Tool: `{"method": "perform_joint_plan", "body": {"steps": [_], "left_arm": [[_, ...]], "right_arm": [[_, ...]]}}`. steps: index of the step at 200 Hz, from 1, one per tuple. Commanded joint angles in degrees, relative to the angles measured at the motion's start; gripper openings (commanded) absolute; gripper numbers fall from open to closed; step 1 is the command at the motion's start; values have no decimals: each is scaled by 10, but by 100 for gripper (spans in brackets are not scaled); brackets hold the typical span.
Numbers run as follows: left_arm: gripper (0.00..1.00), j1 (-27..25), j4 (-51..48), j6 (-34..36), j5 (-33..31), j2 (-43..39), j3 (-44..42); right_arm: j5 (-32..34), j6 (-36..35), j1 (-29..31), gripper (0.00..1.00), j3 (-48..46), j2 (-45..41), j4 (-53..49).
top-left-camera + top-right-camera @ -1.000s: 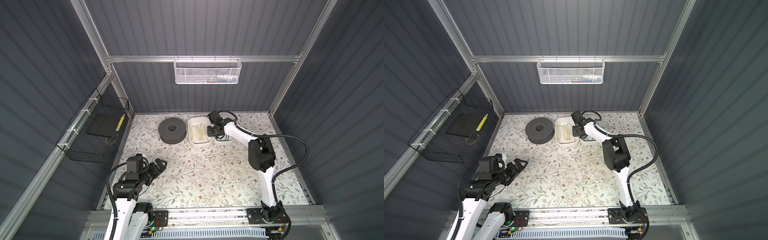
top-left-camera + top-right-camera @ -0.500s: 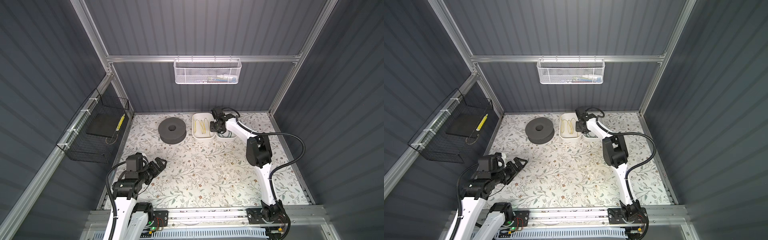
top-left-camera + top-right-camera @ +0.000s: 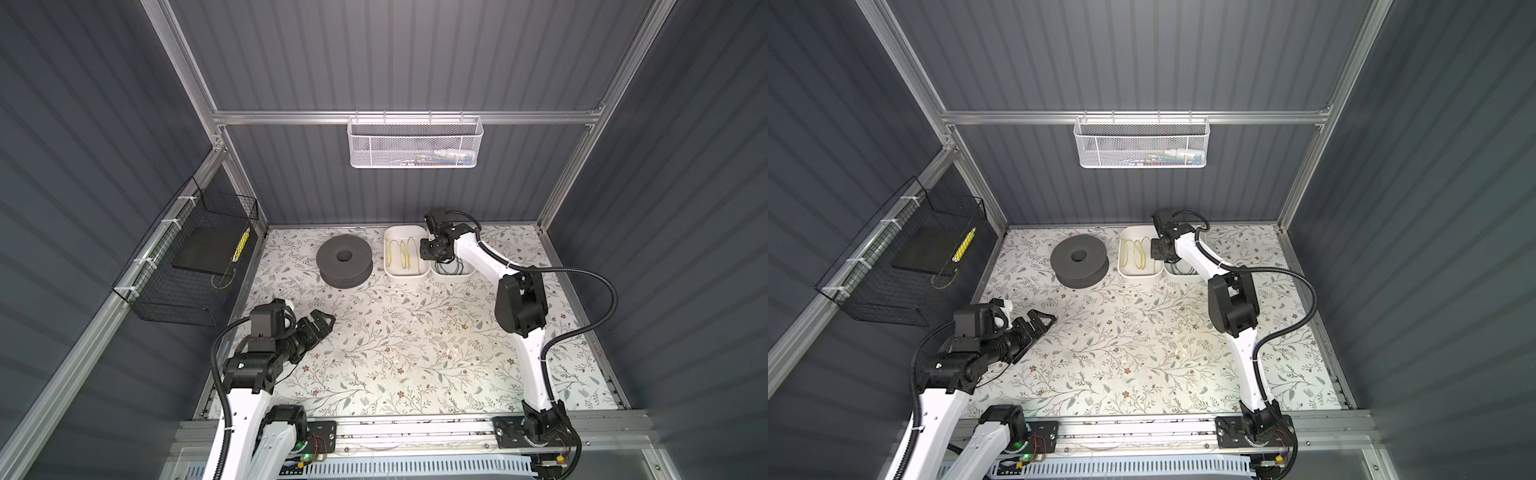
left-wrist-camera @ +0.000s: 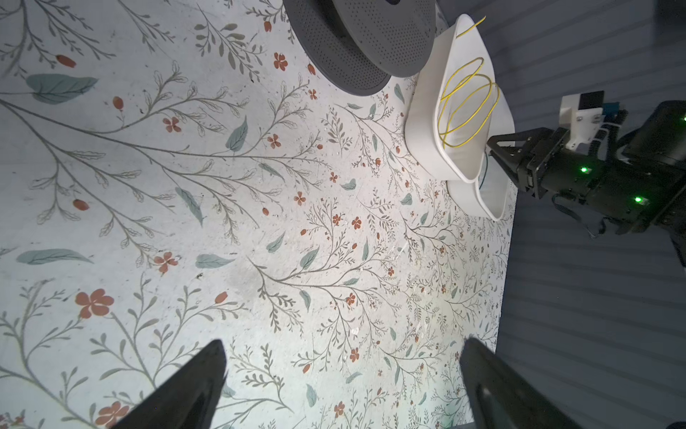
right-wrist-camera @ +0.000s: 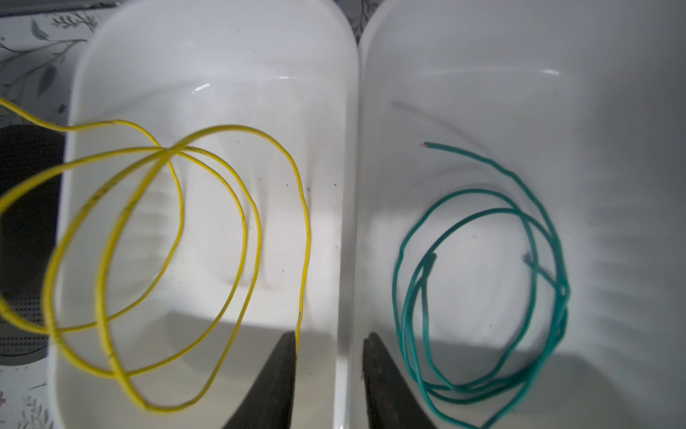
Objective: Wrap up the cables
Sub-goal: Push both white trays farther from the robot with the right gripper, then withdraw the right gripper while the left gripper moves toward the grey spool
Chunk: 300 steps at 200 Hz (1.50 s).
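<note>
The yellow cable [image 3: 401,251] [image 5: 178,230] lies in loose loops in the left white bin [image 3: 405,272] [image 5: 208,55] at the back of the table, one strand hanging over the rim. The dark green cable [image 3: 451,268] [image 5: 482,297] is coiled in the right white bin [image 5: 519,44] beside it. My right gripper [image 3: 438,255] [image 5: 328,334] hovers over the two touching rims, jaws a little apart, one finger above each bin. The yellow end runs alongside one finger, not pinched. My left gripper [image 3: 328,320] [image 4: 343,343] is wide open and empty over the front left of the table.
A grey perforated spool [image 3: 344,261] [image 4: 356,44] lies flat just left of the bins. A white mesh basket [image 3: 415,143] hangs on the back wall. A black wire basket [image 3: 187,266] hangs on the left wall.
The left bin has shifted right and back, squaring up against the right bin, with my right gripper moving along. The right jaws have parted. The left arm has not moved.
</note>
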Motion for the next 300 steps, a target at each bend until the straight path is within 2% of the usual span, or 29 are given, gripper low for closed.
{"method": "perform_joint_plan", "body": {"steps": [1,24,44,62,83,95,110,123,145,172,187,227,241,263,300], "left_arm": [[99,2,3,12,-9,7,25],[99,2,9,11,-37,16,36],[98,2,38,-13,-77,16,30],[96,2,133,-36,-66,1,-14],[94,2,226,-97,-82,-12,-69],[97,2,270,-115,-83,-7,-91],[99,2,336,-116,-56,17,-112],[99,2,380,-106,-31,50,-115],[99,2,378,-82,-34,115,-89],[93,3,432,-59,-32,178,-77],[91,3,505,-70,-12,206,-90],[78,7,688,-99,70,330,-91],[76,11,749,-118,88,379,-91],[75,23,805,-126,106,449,-86],[73,58,846,-120,98,485,-104]], "right_arm": [[2,-14,-1,37,8,-52,-14],[-2,-12,-2,38,-20,-101,-10],[-28,5,-2,39,-113,-180,39],[-89,47,-1,41,-284,-299,155],[-170,126,0,44,-540,-454,388],[-170,156,0,49,-655,-537,477],[-160,155,0,51,-731,-605,503],[-149,154,0,50,-755,-649,460],[-124,153,1,47,-793,-716,428],[-69,168,2,49,-891,-796,509],[-36,196,2,50,-915,-827,491],[-105,181,1,53,-920,-823,481],[-111,182,1,53,-913,-814,474],[-115,183,-1,54,-909,-811,472],[-118,173,-1,54,-903,-816,457]]}}
